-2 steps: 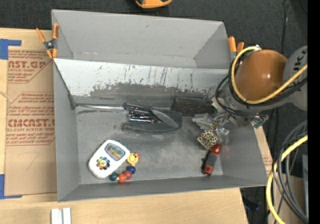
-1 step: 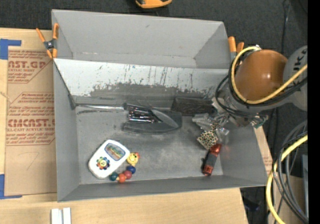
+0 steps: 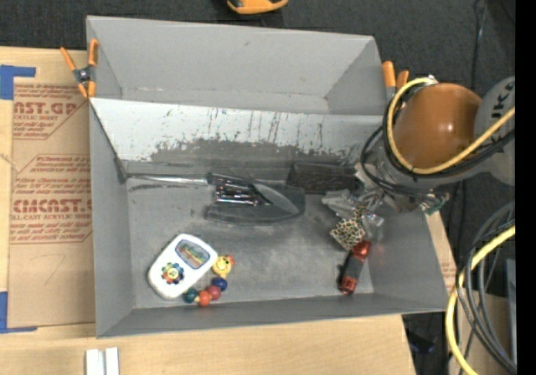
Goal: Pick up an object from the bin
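Observation:
My gripper [image 3: 366, 200] reaches into the bin's right side from under the arm's orange dome. Directly below it lies a small leopard-patterned piece [image 3: 346, 233], touching or nearly touching the gripper's lower end. A red and black toy vehicle [image 3: 353, 268] lies just in front of that, near the bin's front right corner. A dark flat block [image 3: 322, 177] rests to the gripper's left against the back wall.
A dark grey wedge-shaped tool [image 3: 251, 197] with a shiny metal part lies in the middle of the bin. A white toy phone [image 3: 186, 267] with coloured buttons and beads sits at the front left. The bin's walls slope steeply inward.

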`<state>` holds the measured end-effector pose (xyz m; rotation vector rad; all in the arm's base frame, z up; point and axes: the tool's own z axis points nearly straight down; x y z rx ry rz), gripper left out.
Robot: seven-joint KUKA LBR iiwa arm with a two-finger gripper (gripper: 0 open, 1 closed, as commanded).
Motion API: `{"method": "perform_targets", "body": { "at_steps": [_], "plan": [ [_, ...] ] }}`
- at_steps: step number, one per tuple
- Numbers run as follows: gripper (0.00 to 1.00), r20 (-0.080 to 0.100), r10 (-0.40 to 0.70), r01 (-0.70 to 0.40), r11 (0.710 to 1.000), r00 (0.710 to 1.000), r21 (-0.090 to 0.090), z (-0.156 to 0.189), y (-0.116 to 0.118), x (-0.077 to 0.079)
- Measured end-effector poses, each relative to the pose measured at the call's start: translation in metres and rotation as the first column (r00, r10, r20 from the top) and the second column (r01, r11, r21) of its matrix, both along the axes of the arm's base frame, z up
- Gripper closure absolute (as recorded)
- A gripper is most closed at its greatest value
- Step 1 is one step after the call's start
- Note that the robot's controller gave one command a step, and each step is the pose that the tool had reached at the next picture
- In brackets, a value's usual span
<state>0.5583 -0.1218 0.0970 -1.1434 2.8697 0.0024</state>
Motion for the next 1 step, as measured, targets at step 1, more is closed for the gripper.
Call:
{"method": "perform_targets", "body": {
  "at_steps": [1],
  "plan": [
    [1.00, 0.000, 0.000, 0.000, 1.000, 1.000, 0.000, 0.0000, 0.0000, 0.0000]
  ]
}}
